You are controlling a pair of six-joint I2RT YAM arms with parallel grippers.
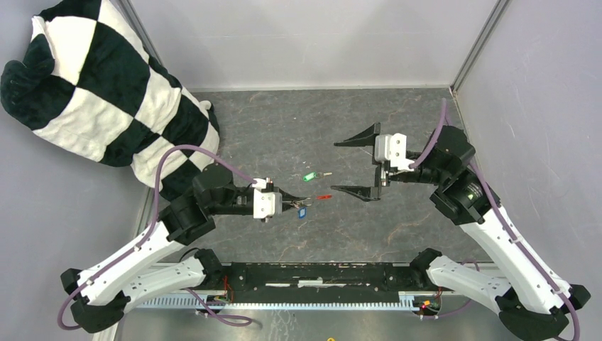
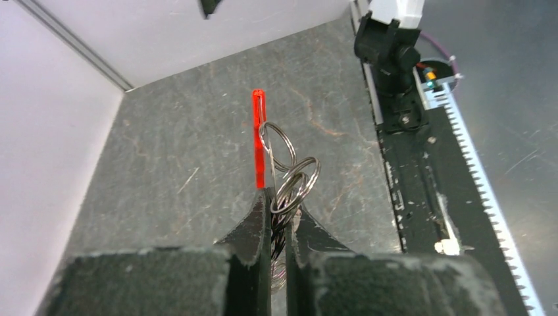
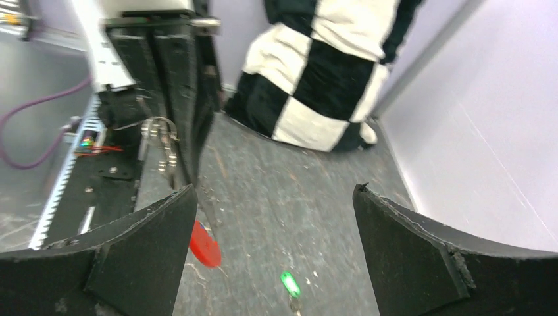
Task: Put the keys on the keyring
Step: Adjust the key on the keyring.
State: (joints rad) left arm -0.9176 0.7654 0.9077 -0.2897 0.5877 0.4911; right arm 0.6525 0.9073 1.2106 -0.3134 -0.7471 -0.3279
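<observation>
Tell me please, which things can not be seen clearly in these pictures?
- Blue key: top view, too small to tell whether it hangs on the keyring.
- Green key: right wrist view, blade cut by the bottom edge.
- Red tag: right wrist view, partly behind the right claw.

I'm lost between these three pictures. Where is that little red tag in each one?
Top external: red tag just below centre, beyond the left gripper's tips.
Left wrist: red tag edge-on, upright in the middle, above the fingertips.
Right wrist: red tag low, left of centre.
Shared landmark: the left gripper, shut on the keyring, appears in all three.
</observation>
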